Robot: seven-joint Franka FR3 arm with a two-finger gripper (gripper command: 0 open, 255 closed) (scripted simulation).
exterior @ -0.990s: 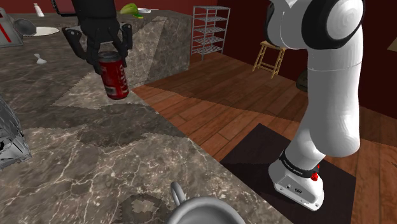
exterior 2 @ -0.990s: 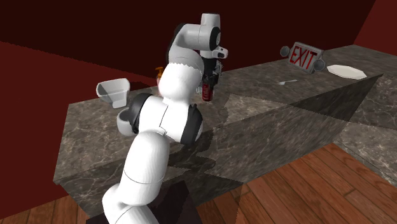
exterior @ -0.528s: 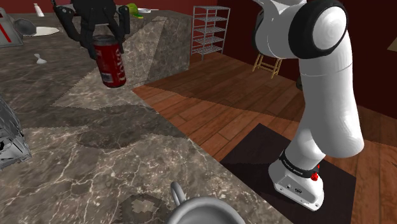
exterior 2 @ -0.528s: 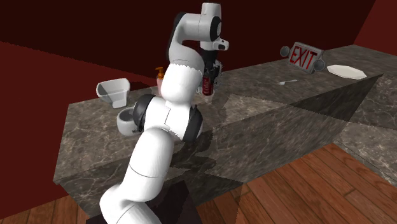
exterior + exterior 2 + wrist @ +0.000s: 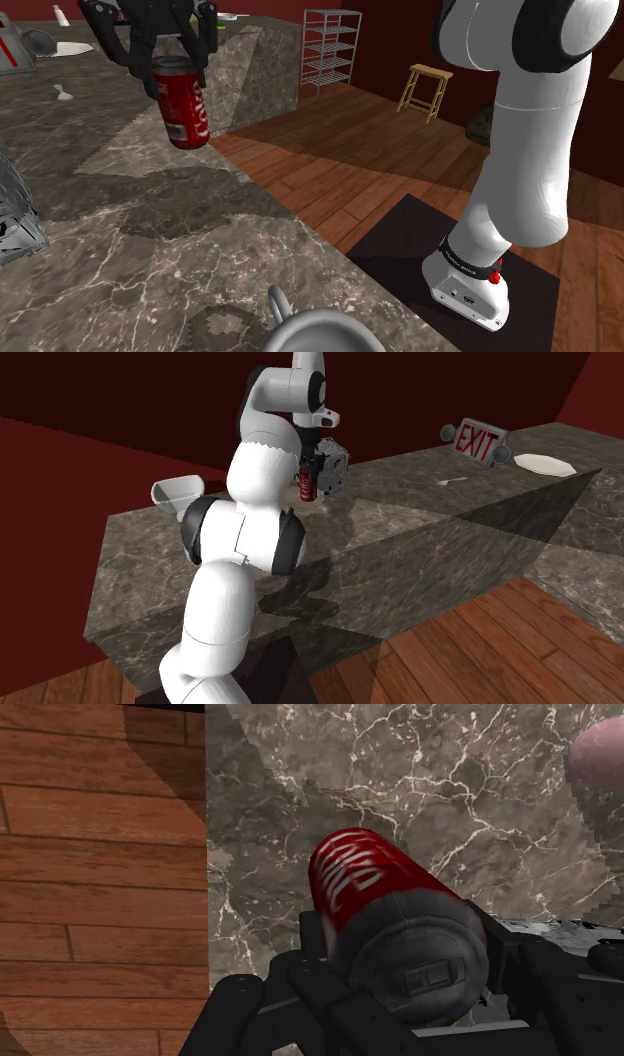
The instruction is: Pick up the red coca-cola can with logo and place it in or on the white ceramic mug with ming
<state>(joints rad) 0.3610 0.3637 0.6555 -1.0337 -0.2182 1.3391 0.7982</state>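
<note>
A white robot arm with dark joints (image 5: 520, 150) is seen rising from its stand at the shoulder view's lower right, and its hand is carried across to the upper left. In the second exterior view the arm is folded steeply upward, with the wrist at the top and the hand pointed down.

An all-black two-finger gripper (image 5: 174, 74) is closed around the upper part of a red cylindrical drinks can with white lettering (image 5: 187, 112). The can is held in the air above a dark veined stone counter (image 5: 200, 260), clear of its surface and close to the edge that borders a brown plank floor (image 5: 380, 160). It hangs nearly upright, slightly slanted. In the wrist view its grey lid with a pull tab is turned toward the camera, between the fingers.

A grey mug with a loop handle (image 5: 320, 330) is set at the shoulder view's lower edge, well apart from the can.
</note>
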